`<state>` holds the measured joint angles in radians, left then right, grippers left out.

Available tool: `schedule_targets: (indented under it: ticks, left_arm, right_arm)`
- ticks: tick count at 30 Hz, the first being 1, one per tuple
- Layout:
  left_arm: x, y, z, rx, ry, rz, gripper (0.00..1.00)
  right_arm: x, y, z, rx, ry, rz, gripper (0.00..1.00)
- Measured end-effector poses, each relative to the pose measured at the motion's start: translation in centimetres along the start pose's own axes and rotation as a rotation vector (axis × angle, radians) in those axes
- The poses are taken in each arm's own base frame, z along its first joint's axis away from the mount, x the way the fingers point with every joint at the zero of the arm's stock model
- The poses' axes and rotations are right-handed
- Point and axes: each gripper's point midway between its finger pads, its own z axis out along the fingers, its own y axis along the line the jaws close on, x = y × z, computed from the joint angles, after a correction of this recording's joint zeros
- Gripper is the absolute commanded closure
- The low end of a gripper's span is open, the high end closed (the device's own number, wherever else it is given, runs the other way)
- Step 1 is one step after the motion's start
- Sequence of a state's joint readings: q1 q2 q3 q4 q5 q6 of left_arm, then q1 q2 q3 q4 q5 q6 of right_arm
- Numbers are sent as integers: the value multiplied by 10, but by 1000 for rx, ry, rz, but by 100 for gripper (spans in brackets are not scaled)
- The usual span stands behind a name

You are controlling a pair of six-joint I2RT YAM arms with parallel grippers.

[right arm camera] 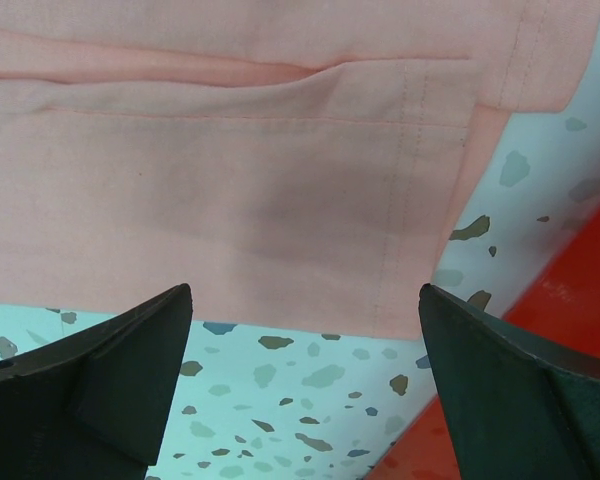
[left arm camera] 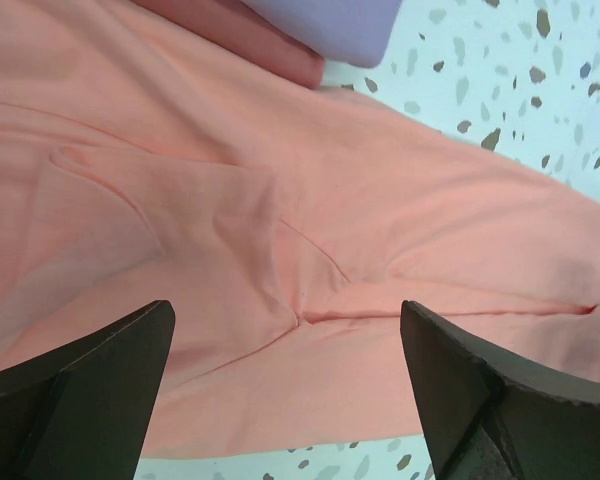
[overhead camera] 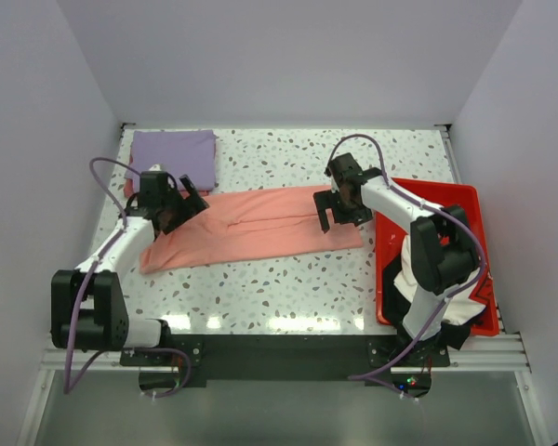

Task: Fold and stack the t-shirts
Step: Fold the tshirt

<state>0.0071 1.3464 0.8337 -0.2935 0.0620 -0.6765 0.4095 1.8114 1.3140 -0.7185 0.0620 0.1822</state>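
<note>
A salmon-pink t-shirt (overhead camera: 251, 228) lies flat on the speckled table as a long band folded lengthwise. My left gripper (overhead camera: 184, 206) hovers open over its left end, nothing between the fingers; the left wrist view shows creased pink cloth (left arm camera: 280, 200) under the left gripper (left arm camera: 285, 310). My right gripper (overhead camera: 339, 218) stands open over the shirt's right end; in the right wrist view the right gripper (right arm camera: 305, 295) is above the pink cloth near its edge. A folded lavender-purple t-shirt (overhead camera: 172, 156) rests at the back left.
A darker pink folded cloth (left arm camera: 240, 40) peeks out beneath the lavender shirt (left arm camera: 320, 20). A red tray (overhead camera: 446, 197) sits at the right, its rim (right arm camera: 570, 300) close to the right gripper, with white cloth (overhead camera: 411, 269) and black cloth (overhead camera: 391, 283) in it.
</note>
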Motion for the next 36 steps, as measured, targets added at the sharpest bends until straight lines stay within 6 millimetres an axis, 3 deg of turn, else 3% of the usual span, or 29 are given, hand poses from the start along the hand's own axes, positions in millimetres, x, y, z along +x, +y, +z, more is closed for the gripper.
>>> schedule_targets:
  ticks: [3, 9, 12, 15, 18, 23, 27, 30, 36]
  left_arm:
    - [15, -11, 9, 20, 39, 43, 0]
    - [30, 12, 39, -69, 99, 34, 0]
    - [33, 22, 45, -115, 102, 36, 0]
    - [17, 32, 47, -181, 58, 35, 0]
    - [-15, 45, 45, -230, -20, 0, 0]
    - [-69, 94, 42, -354, -131, -103, 0]
    - [-90, 124, 48, -432, -142, -158, 0]
    - [-91, 126, 46, -433, -138, -165, 0]
    - [-106, 96, 23, -323, -190, -160, 0]
  right_arm:
    - [0, 0, 0, 0, 0, 0, 1]
    - [0, 0, 0, 0, 1, -2, 1]
    - [0, 0, 0, 0, 1, -4, 1]
    - [0, 0, 0, 0, 2, -5, 1]
    - [0, 0, 0, 0, 2, -5, 1]
    - [1, -1, 0, 1, 3, -7, 1]
    - [1, -1, -1, 1, 3, -8, 1]
    - [0, -1, -3, 0, -3, -7, 1]
    - [-1, -1, -5, -2, -9, -7, 1]
